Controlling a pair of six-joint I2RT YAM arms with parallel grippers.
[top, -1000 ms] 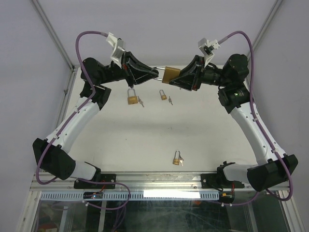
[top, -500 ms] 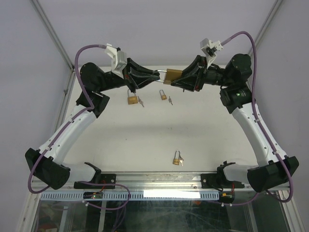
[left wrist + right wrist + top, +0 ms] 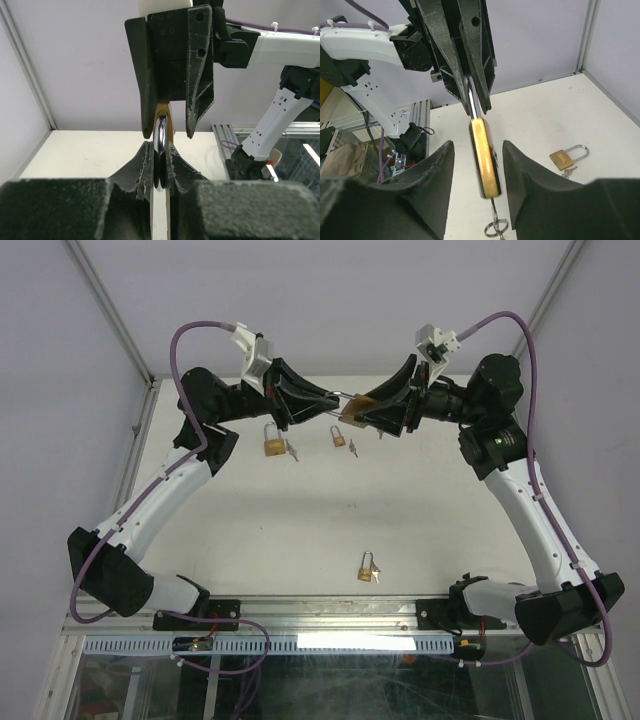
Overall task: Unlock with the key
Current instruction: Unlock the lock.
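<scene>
A brass padlock [image 3: 352,410] hangs in the air between the two arms at the back of the table. My left gripper [image 3: 325,400] is shut on its silver shackle [image 3: 161,137]. In the right wrist view the padlock body [image 3: 484,160] stands edge-on between the fingers of my right gripper [image 3: 478,143], which is open with a gap on each side. A key [image 3: 494,217] sticks out of the bottom of the body, and its ring hangs below.
Three more brass padlocks with keys lie on the white table: one at the back left [image 3: 272,440], one at the back middle [image 3: 339,436], one near the front [image 3: 368,568]. Grey walls enclose the back and sides.
My right gripper has let go of the padlock body and opened. The padlock now sags downward from my left gripper, which has moved right and stays shut on the shackle.
</scene>
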